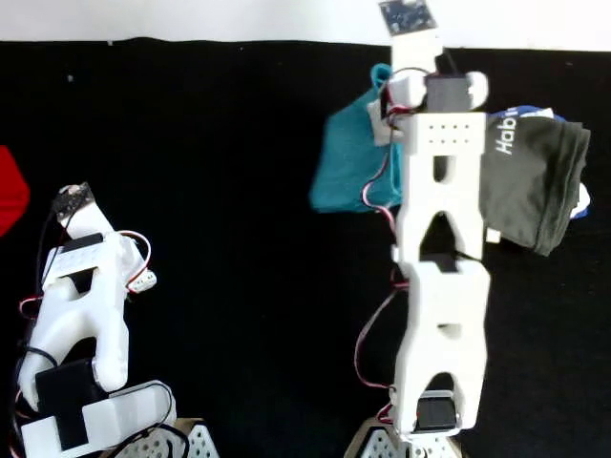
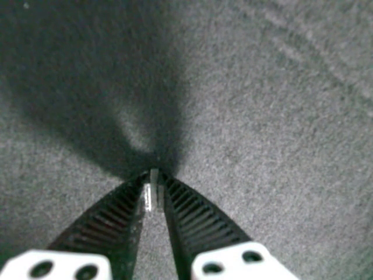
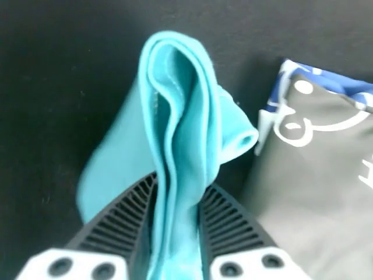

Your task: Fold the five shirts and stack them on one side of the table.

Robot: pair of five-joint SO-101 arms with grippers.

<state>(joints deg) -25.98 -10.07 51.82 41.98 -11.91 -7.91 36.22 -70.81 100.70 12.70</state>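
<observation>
Right gripper (image 3: 176,204) held the teal shirt (image 3: 180,99) clamped, beside the grey shirt (image 3: 315,186) — stacking step, I judged; next called for lifting it atop. Left gripper (image 2: 154,195) sat pinched together, empty.

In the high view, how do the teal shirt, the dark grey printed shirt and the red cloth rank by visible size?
1-2. Dark grey printed shirt and teal shirt: they look alike, and the right arm hides part of each.
3. Red cloth, cut off by the picture's edge.
</observation>
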